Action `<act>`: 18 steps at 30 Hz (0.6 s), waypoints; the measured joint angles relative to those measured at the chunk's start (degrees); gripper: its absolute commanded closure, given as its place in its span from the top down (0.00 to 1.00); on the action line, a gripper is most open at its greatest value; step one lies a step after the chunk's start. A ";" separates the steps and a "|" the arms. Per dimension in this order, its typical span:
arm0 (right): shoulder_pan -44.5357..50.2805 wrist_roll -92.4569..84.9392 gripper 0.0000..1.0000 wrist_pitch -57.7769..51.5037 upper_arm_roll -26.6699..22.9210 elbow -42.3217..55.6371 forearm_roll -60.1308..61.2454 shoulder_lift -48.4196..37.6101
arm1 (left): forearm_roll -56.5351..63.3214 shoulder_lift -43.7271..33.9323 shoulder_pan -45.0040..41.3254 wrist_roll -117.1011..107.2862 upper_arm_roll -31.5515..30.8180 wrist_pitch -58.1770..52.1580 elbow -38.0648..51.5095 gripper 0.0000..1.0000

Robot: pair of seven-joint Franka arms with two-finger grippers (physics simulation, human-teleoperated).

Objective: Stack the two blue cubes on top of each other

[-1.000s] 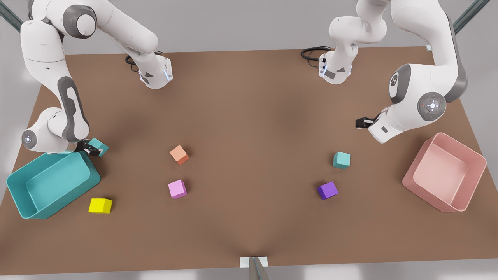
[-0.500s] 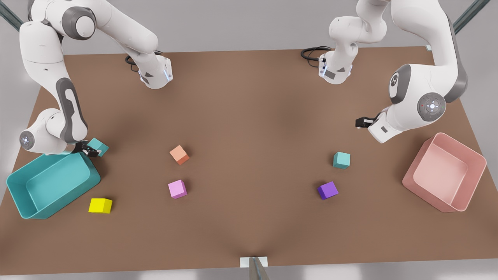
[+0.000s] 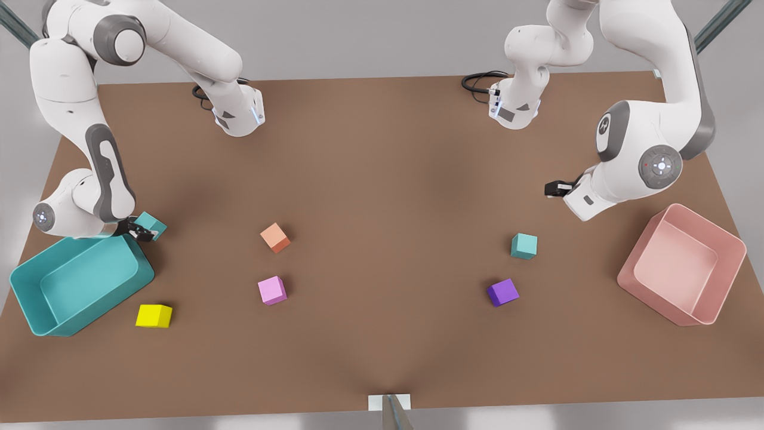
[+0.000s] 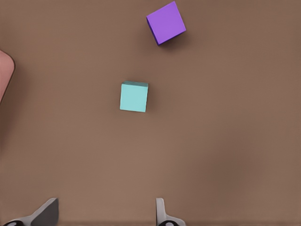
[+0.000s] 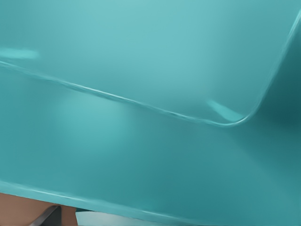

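Your brown table [image 3: 382, 149] looks just the same as before. By the teal bin [image 3: 36, 298], the right gripper [image 3: 138, 229] is still open around one blue cube [image 3: 153, 224] and has barely moved it, so nothing is stacked yet. The left gripper [image 3: 555, 189] waits open near the other blue cube [image 3: 524, 246].

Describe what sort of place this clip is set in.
Seemingly a simulated tabletop workcell for block sorting and stacking: a plain brown table against blank grey surroundings, two white arms mounted at its far edge, scattered coloured cubes such as the yellow cube, plus a teal bin and pink bin.
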 measured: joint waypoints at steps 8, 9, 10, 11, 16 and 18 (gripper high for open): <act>-0.86 -0.71 1.00 1.10 0.02 -0.29 0.07 0.93 | 0.00 0.45 -0.10 0.00 0.00 -0.12 -0.01 1.00; -0.91 -0.82 1.00 1.23 0.03 -0.35 0.09 0.93 | 0.00 0.49 -0.11 0.00 0.00 -0.13 -0.01 1.00; -0.92 -0.97 1.00 1.34 0.02 -0.38 0.30 0.94 | 0.00 0.59 -0.11 -0.01 0.00 -0.13 -0.01 1.00; -0.96 -1.12 1.00 1.43 0.01 -0.39 0.46 0.94 | 0.00 0.65 -0.11 -0.01 0.00 -0.13 -0.01 1.00; -1.41 -1.80 1.00 1.99 0.02 -0.67 0.79 1.44 | 0.00 0.71 -0.08 -0.01 0.00 -0.28 0.02 1.00; -1.48 -2.02 1.00 2.18 0.02 -0.75 0.85 1.49 | 0.00 0.72 -0.09 -0.01 0.00 -0.34 0.01 1.00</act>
